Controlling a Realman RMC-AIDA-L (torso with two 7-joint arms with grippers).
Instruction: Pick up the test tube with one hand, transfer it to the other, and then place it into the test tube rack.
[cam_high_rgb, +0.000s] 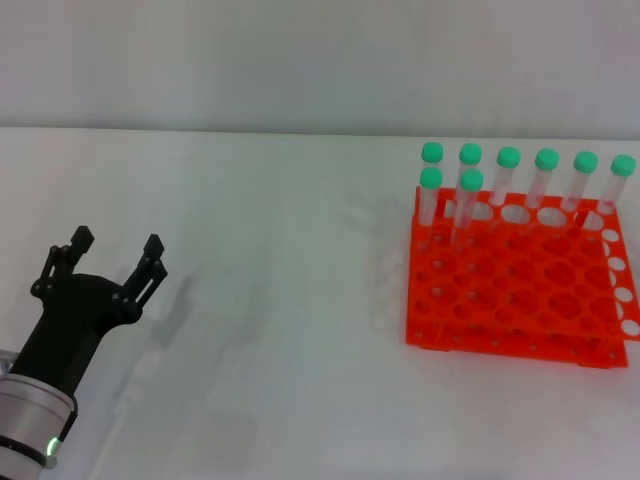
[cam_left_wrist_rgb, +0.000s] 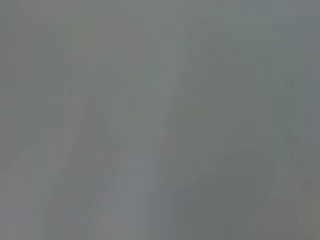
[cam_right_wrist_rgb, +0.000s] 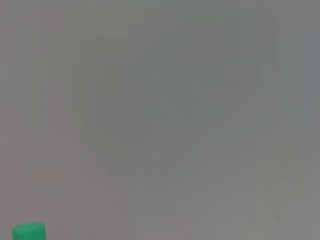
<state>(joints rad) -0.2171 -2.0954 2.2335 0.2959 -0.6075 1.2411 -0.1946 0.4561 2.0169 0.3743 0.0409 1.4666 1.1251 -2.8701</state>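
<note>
Orange-red test tube rack (cam_high_rgb: 515, 285) | well right of left gripper (cam_high_rgb: 115, 262), open-fingered

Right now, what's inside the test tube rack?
The test tube rack holds eight green-capped tubes upright: six along its far row, two just in front at the left end. The remaining holes look empty. The lower tier is partly hidden.

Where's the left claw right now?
In the head view the left claw is at the lower left over the white table, open and holding nothing, far from the orange rack on the right.
</note>
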